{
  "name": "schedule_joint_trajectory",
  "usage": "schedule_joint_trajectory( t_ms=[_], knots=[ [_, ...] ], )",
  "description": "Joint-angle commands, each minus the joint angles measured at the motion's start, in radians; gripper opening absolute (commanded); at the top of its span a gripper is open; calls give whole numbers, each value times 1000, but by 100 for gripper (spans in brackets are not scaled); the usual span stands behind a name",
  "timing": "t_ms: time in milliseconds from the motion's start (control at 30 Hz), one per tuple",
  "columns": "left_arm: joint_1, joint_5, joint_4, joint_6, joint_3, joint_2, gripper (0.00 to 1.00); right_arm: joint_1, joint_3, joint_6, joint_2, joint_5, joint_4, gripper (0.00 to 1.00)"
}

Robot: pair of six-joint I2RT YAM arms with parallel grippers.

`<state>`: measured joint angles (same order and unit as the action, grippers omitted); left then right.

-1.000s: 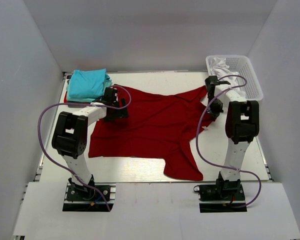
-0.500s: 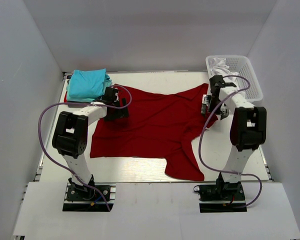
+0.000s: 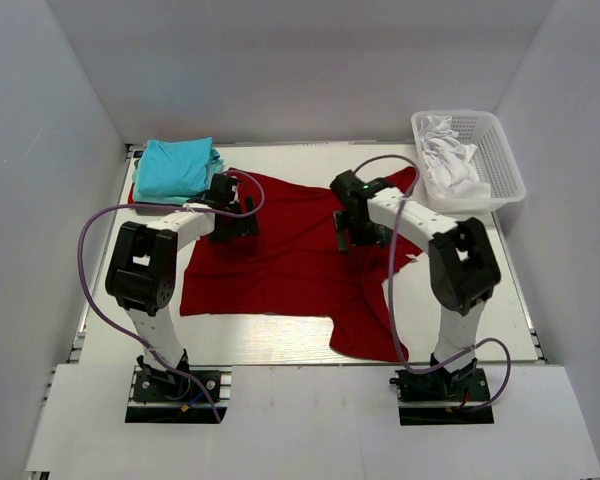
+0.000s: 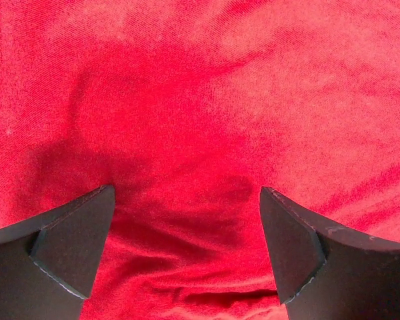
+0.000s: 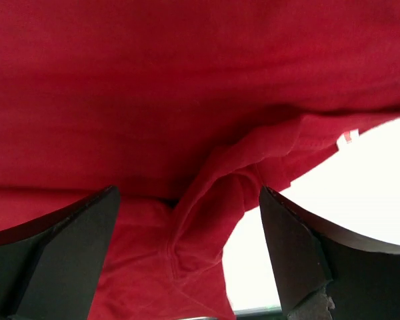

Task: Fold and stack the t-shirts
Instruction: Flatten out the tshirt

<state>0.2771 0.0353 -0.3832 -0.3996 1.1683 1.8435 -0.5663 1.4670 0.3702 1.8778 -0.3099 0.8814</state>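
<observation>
Shirt: a large plain dark red cloth t-shirt [image 3: 290, 250] lies spread across the middle of the white table [image 3: 270, 338], one sleeve trailing toward the near edge.
Stack: folded light turquoise t-shirts [image 3: 177, 167] sit in the far left corner, just beside the red shirt's far left edge.
Long axis: the red body appears to run left to right, between the two arms.
Left gripper [image 3: 235, 215]: low over the shirt's far left part, jaws spread wide, nothing grasped; flat red cloth lies between them.
Right gripper [image 3: 348, 228]: over the shirt's centre-right, jaws fully released and empty; a rumpled red fold [image 5: 220, 193] lies directly below, bare table just to its right.
Coming move: the right arm looks nearer that fold.
</observation>
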Motion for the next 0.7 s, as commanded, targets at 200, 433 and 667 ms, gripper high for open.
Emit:
schedule_joint_trajectory(
  t_ms=[200, 433, 667],
  knots=[
    [-6, -32, -2, -5, -1, -18, 100, -66, 13, 222, 104, -354, 252, 90],
    [-6, -11, -22, -5, -10, 3, 100, 14, -249, 245, -141, -269, 113, 90],
    [-6, 32, -52, -5, 27, 16, 100, 138, -516, 320, -261, -209, 77, 90]
  ],
)
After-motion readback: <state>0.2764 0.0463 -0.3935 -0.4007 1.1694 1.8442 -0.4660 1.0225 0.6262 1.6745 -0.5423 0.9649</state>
